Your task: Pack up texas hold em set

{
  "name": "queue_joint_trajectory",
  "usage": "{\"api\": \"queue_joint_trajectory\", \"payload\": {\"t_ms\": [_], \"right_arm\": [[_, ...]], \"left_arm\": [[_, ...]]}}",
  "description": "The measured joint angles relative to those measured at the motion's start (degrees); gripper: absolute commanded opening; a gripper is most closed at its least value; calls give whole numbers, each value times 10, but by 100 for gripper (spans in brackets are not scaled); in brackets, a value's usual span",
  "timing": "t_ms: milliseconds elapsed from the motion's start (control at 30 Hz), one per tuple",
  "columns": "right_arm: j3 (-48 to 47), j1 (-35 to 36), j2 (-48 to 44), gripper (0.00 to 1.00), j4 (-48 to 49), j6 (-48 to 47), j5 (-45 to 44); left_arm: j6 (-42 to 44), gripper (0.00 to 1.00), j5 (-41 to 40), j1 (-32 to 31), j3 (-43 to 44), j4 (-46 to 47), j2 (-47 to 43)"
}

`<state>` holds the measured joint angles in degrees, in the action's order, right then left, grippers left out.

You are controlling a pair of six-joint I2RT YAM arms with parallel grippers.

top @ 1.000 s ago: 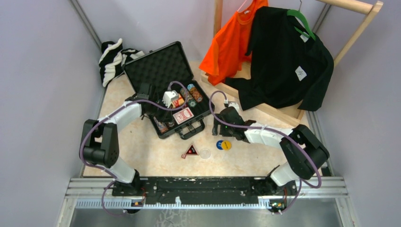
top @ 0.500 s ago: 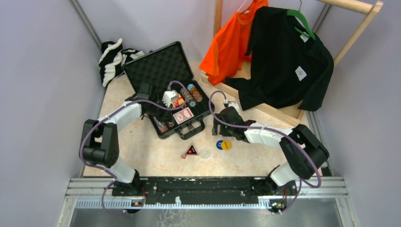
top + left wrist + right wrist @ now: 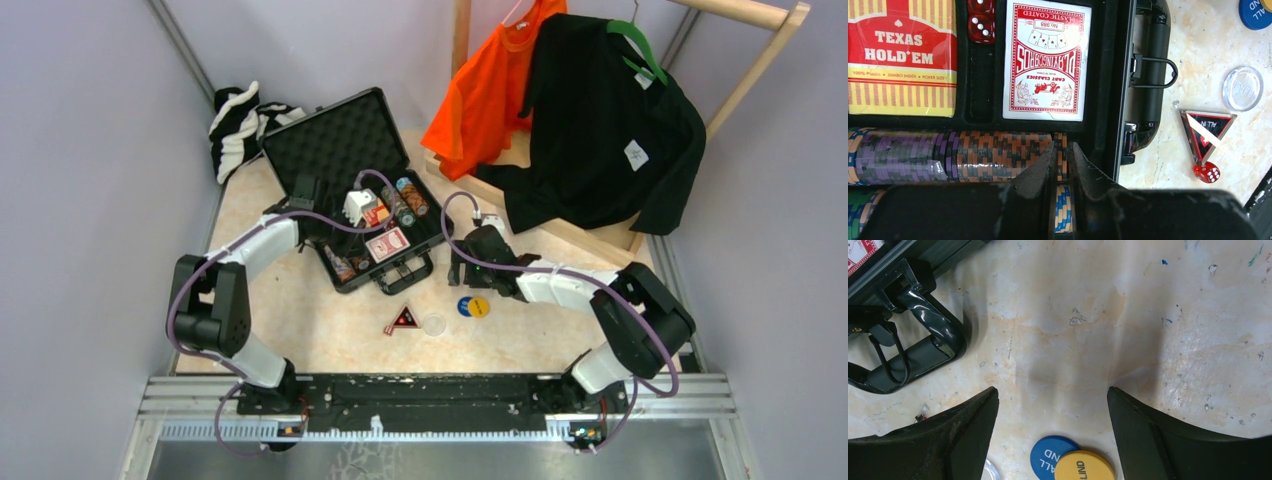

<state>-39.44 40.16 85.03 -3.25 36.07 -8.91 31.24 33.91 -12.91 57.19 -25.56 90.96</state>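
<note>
The surface (image 3: 330,340) carries the open case (image 3: 330,150) toward the back left, lid up. Its tray already holds rows of chips (image 3: 973,155), and beside them a red deck (image 3: 1045,60) lies flat in its slot. So I'd say the packing is well along and the step in hand is collecting the loose bits left outside. The left gripper (image 3: 1062,150) hangs inside the case over the end of the orange chip row. Its jaws are all but pressed together, and I can't tell whether a chip is nipped between them. The right gripper (image 3: 1053,430) is out over bare surface near the case handle (image 3: 923,355), jaws spread wide and holding nothing. Below the case front lie the triangle (image 3: 1205,130) and, near it, the clear disc (image 3: 1243,88). The blue disc (image 3: 1050,455) and the yellow disc (image 3: 1083,469) overlap, yellow on top, just short of the right fingertips and roughly between them. A small red die (image 3: 1206,171) touches the triangle's tip. Next, I reckon, the right gripper needs to drop and close on one disc's edge, which is tricky since they lie flat.
</note>
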Motion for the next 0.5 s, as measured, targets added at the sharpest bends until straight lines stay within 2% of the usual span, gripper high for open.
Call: {"api": "queue_joint_trajectory", "payload": {"t_ms": [233,367,500], "right_arm": [[0,0,0,80,0,0,0],[0,0,0,80,1,0,-5],[-2,0,0,86,-10,-6,-25]], "left_arm": [[1,20,-1,-4,0,-1,-5],[-3,21,-5,-14,0,8,-39],[-24,25,-38,-51,9,29,-79]]}}
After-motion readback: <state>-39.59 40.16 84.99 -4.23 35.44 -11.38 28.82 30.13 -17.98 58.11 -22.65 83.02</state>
